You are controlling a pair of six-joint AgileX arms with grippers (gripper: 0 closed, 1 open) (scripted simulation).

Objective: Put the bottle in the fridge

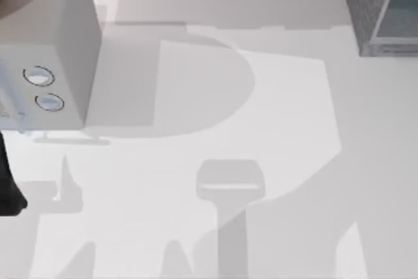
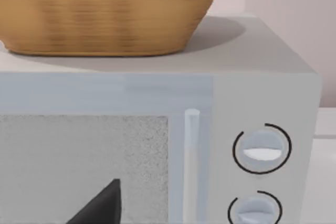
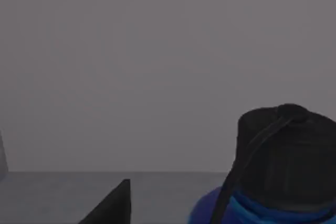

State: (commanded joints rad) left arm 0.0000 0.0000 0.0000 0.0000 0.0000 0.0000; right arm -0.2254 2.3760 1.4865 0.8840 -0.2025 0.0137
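Black fingertip (image 3: 107, 205) of the right arm's jaws pokes up at about 7 o'clock in the right wrist view, close to the lens. Just beside it, toward 4 o'clock, sits the bottle (image 3: 273, 182): blue body, black cap with a thin black strap running down its side. Bottle stands apart from that fingertip, with a gap of dim grey floor between them; only one finger is visible, so I cannot tell whether the right jaws are spread or pressed together, nor whether the bottle lies between them. Surroundings are a plain dark grey wall and floor, a dim enclosed space.

Left wrist view: another black fingertip (image 2: 100, 205) at about 7 o'clock, in front of the lighter grey box (image 2: 262, 77) with two round dials (image 2: 261, 148) and a pale vertical handle (image 2: 191, 161). One finger only, so the state of the left jaws cannot be told either. Wicker basket (image 2: 105, 14) rests on top of that box.

Top view: the dialled box stands at 10 o'clock on the white desk (image 1: 215, 227). A dark piece of the left arm (image 1: 8, 191) shows at the 9 o'clock edge. Fridge (image 1: 382, 8), dark speckled grey with pale frame and bluish glassy panel, occupies the 1 to 2 o'clock corner. Broad grey shadows lie across the middle of the desk.
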